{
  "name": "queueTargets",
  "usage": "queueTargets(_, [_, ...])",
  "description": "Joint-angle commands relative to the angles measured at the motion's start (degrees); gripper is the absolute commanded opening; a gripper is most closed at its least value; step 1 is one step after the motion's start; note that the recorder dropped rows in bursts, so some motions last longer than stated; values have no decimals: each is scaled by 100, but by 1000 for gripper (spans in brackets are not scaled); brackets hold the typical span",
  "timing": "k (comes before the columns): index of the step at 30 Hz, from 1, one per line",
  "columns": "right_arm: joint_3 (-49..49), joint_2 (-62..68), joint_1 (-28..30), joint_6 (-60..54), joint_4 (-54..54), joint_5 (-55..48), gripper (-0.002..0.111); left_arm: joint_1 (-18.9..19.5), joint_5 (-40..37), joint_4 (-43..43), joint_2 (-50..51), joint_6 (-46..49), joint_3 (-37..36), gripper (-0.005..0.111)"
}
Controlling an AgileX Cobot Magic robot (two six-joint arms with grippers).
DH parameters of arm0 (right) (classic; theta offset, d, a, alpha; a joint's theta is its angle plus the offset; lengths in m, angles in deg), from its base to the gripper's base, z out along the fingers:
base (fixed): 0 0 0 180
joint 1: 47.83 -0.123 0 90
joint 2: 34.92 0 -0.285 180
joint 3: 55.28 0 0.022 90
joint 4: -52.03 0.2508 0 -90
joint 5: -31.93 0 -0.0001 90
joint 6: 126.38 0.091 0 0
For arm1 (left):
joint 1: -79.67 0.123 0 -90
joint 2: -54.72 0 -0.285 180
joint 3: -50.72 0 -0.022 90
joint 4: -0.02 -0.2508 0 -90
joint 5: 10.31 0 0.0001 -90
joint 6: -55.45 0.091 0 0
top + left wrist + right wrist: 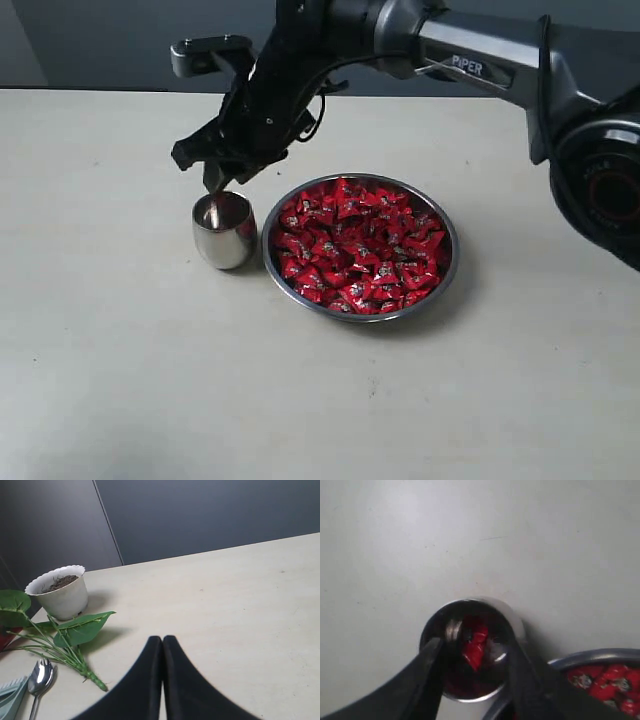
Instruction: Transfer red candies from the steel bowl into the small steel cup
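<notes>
One red candy (475, 645) shows inside the small steel cup (223, 230), between the spread fingers of my right end effector (216, 188), which hangs open over the rim, gripping nothing. The other red candies (360, 245) fill the steel bowl (455, 245) just beside it on the table (120, 350). I'd lift straight up so neither finger tips the cup. My left end effector (162, 645) is closed on nothing.

Right gripper (218, 186) fills the space over cup (225, 242) mouth, bowl (456, 250) just beside cup, bare table (120, 350) open on cup's other sides, pot (60, 597), leaves (80, 627), spoon (40, 677) near left gripper (162, 642).
</notes>
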Motion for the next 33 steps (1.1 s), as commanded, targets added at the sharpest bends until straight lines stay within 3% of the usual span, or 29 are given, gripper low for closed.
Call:
queueTargets(1, [39,-357,162,226,-409,-288,42,-16,76,-25,-22,-21,-8,0])
queueTargets(11, [-490,-611,819,379,-532,-1117,42,-16,76,-25,-22,-21,-8,0])
queueTargets(16, [-1193,-633,807,365,-714,-924,60,-16,76,-25,-22,-21,-8,0])
queueTargets(23, [-1656,-608,807,365,-921,-386,48,-16,76,-25,-22,-21,-8,0])
queueTargets(33, [-1656,-438,756,211,-468,-322,47,-16,76,-25,-22,-21,-8,0])
